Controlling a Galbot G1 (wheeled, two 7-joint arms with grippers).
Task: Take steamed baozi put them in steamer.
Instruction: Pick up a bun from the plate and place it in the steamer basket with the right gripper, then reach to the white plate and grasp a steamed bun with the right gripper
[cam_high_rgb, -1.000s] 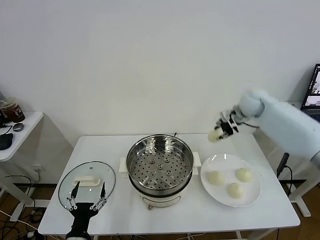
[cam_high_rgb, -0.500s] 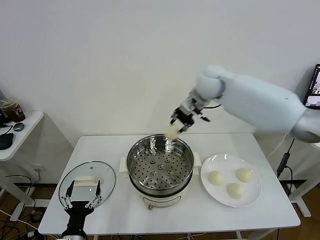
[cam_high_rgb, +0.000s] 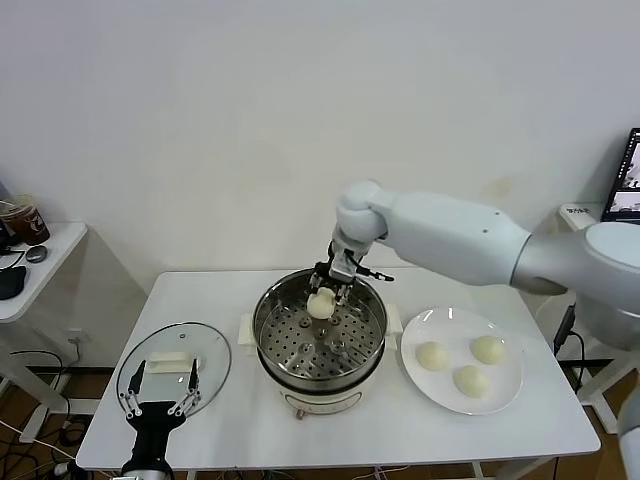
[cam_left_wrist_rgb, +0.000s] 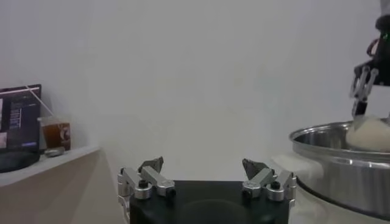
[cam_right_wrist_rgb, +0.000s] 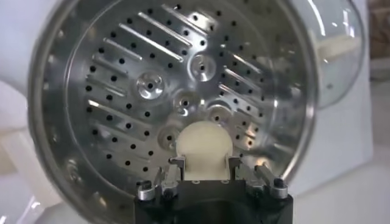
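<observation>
My right gripper (cam_high_rgb: 322, 293) is shut on a pale cream baozi (cam_high_rgb: 320, 305) and holds it over the far part of the shiny steel steamer (cam_high_rgb: 270, 340). In the right wrist view the baozi (cam_right_wrist_rgb: 204, 145) sits between the fingers above the steamer's perforated tray (cam_right_wrist_rgb: 122, 91). Three more baozi (cam_high_rgb: 432, 355) (cam_high_rgb: 488, 349) (cam_high_rgb: 470, 380) lie on a white plate (cam_high_rgb: 505, 395) to the right of the steamer. My left gripper (cam_high_rgb: 158, 398) is open and idle at the table's front left, over the glass lid. In the left wrist view the steamer's rim (cam_left_wrist_rgb: 329, 137) and the held baozi (cam_left_wrist_rgb: 368, 134) show.
A round glass lid (cam_high_rgb: 135, 360) with a white handle lies left of the steamer. A side table (cam_high_rgb: 35, 275) with a cup and small items stands at the far left. A screen edge (cam_high_rgb: 628, 180) shows at the far right.
My right arm swung left from above the plate side, carrying the baozi, and lowered it over the steamer's tray. The left gripper shifted slightly.
</observation>
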